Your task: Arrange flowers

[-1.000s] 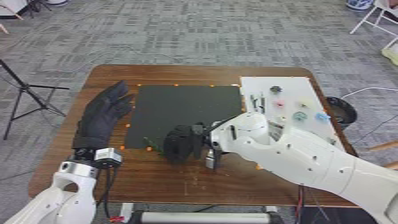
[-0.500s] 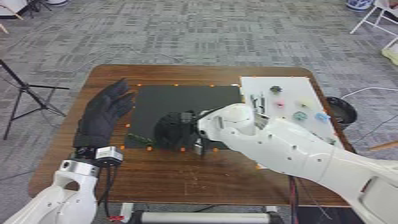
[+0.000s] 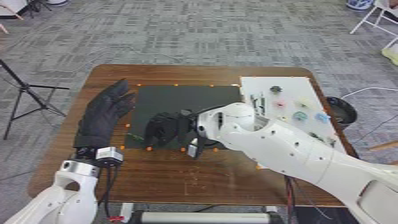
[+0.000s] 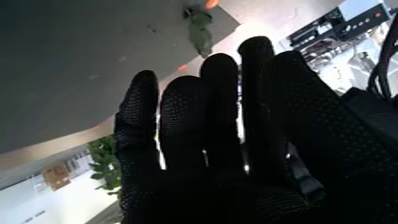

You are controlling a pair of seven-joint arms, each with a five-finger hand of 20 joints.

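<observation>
Sprig direction: the leafy green sprig [image 4: 201, 31] lies slantwise in the head view, its long axis running from far left to near right, the near end towards the right hand [image 3: 163, 129].
Sprig place: on the flat black mat [image 3: 195, 95], just left of the right hand, near the mat's near-left corner; whether they touch, I cannot tell.
Right hand: straight fingers close together, nothing seen gripped, black fabric with a dotted texture.
Left hand [image 3: 102, 117]: straight fingers pointing away from the robot, left of the right hand, beside the mat.
Flowers: right of and farther out than the right hand, small round heads, dark [image 3: 275, 89], pink [image 3: 280, 104], pale yellow [image 3: 303, 104], teal [image 3: 300, 116] and blue [image 3: 321, 118], on a smooth white board [image 3: 293, 86].
Loose greenery: thin dark stems [image 3: 258, 104], right of the right hand on the board.
Table: brown grained wood [image 3: 178, 175], under both hands.
In the way: the white right arm [image 3: 275, 142] crosses between sprig and flowers.
Beyond: round black bin [image 3: 341, 111], far right of the right hand.
</observation>
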